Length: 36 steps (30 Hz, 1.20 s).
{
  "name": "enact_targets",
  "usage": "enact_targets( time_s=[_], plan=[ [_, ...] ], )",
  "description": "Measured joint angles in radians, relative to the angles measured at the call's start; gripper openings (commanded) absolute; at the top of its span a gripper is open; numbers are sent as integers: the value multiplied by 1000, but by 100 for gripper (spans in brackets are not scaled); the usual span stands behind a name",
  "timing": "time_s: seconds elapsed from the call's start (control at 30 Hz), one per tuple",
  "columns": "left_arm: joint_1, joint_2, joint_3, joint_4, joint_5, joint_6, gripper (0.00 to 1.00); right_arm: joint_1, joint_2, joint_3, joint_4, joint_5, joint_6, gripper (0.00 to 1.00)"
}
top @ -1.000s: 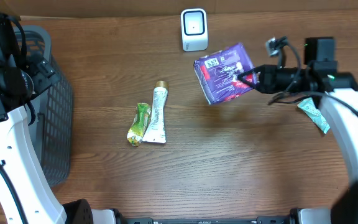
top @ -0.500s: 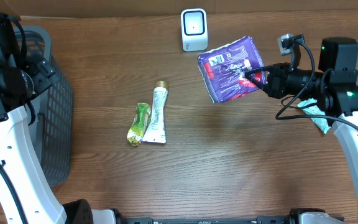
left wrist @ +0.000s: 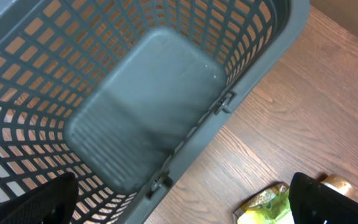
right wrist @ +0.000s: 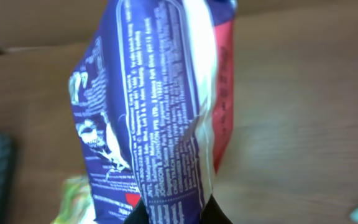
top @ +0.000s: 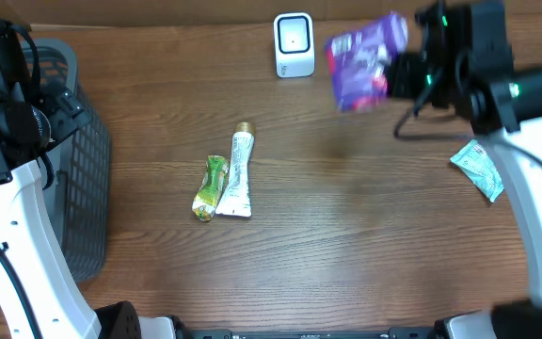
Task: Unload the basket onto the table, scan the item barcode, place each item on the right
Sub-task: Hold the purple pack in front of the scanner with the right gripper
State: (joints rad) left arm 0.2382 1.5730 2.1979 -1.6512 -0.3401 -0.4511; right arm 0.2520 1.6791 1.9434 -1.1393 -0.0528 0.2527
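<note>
A purple printed packet (top: pixel 365 58) hangs in the air at the back of the table, just right of the small white scanner (top: pixel 294 44), and is blurred in the overhead view. My right gripper (top: pixel 395 75) is shut on the packet's right end. In the right wrist view the packet (right wrist: pixel 160 106) fills the middle, its printed seam pinched between my dark fingertips (right wrist: pixel 143 218) at the bottom edge. My left gripper (left wrist: pixel 182 208) is open with nothing between its fingers, above the rim of the grey basket (left wrist: pixel 148 106).
The grey mesh basket (top: pixel 73 160) stands at the left edge. A white tube (top: pixel 240 174) and a green packet (top: pixel 211 186) lie side by side mid-table. The green packet (left wrist: pixel 266 205) also shows in the left wrist view. A teal sachet (top: pixel 478 169) lies at the right.
My right arm has lifted the purple packet and carried it toward the back of the table, and the packet has turned in the grip. The left arm has not moved.
</note>
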Motion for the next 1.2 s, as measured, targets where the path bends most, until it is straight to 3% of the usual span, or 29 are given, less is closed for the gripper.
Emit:
enact_targets(
  time_s=[0.13,0.3,0.53,0.77,0.9,1.03,1.2],
  plan=[
    [0,0,0,1,0,0,100,69,169,179,33,227,-38,4],
    [0,0,0,1,0,0,100,177,341,199,274,602,-154,4],
    [0,0,0,0,0,-3,100,270,513,198,608,888,-501,4],
    [0,0,0,1,0,-3,100,295,607,198,838,975,-934,4],
    [0,0,0,1,0,-3,100,298,623,198,822,941,-1113,4],
    [0,0,0,1,0,-3,100,299,630,198,825,861,-1241,4],
    [0,0,0,1,0,-3,100,299,632,198,863,811,-1302,4]
  ],
)
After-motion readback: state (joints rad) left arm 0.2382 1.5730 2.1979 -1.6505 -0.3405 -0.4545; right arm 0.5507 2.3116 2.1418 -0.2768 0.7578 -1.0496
